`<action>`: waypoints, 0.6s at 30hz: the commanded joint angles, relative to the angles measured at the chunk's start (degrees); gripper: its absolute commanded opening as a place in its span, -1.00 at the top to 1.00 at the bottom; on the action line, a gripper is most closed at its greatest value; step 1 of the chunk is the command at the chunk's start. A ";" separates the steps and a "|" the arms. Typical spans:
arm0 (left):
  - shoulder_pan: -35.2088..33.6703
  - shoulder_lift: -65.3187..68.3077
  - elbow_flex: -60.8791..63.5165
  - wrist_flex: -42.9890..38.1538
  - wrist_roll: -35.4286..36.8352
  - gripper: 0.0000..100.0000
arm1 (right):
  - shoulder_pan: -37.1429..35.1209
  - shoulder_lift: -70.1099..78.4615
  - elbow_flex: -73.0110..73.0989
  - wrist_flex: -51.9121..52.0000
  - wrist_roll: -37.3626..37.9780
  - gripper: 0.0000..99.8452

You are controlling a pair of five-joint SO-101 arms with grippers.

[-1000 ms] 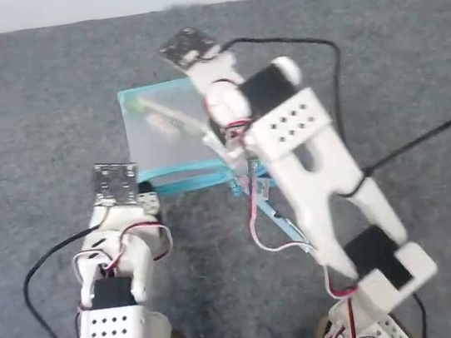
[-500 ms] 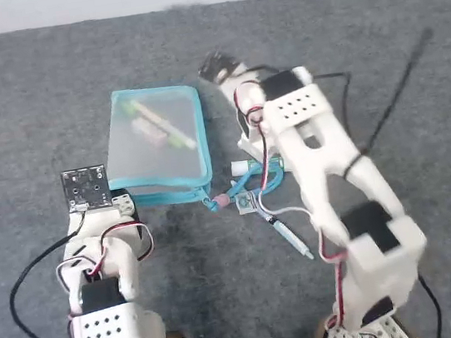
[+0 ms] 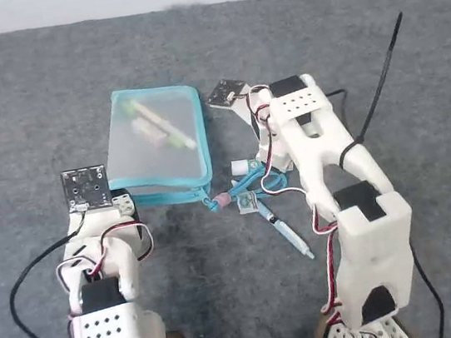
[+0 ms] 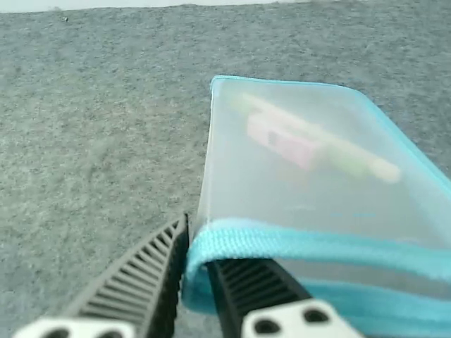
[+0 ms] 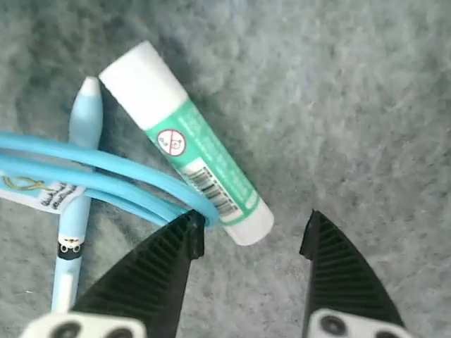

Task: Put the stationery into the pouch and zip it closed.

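Partly, the task is done: a few pieces of stationery are seen inside the pouch, whose teal edge is clamped by the left end effector. Just beneath the right end effector, whose jaws are spread and hold nothing, a glue stick lies on the worktop, with a pen and a blue cord beside it. These are judged yet to be packed, and the zipping yet to be done.

Frosted clear pouch with turquoise trim, green-and-white glue stick, pale blue pen, bright blue cord, speckled grey worktop.
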 commanded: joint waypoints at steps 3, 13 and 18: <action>1.41 0.09 -3.38 0.18 -0.44 0.98 | 0.84 -0.84 -2.99 -0.57 0.53 0.54; 1.41 0.09 -3.38 0.09 -0.44 0.98 | 1.19 -10.24 -2.73 2.77 5.36 0.54; 1.41 0.09 -3.47 0.09 -0.44 0.98 | 1.63 -10.86 -2.64 0.13 5.19 0.54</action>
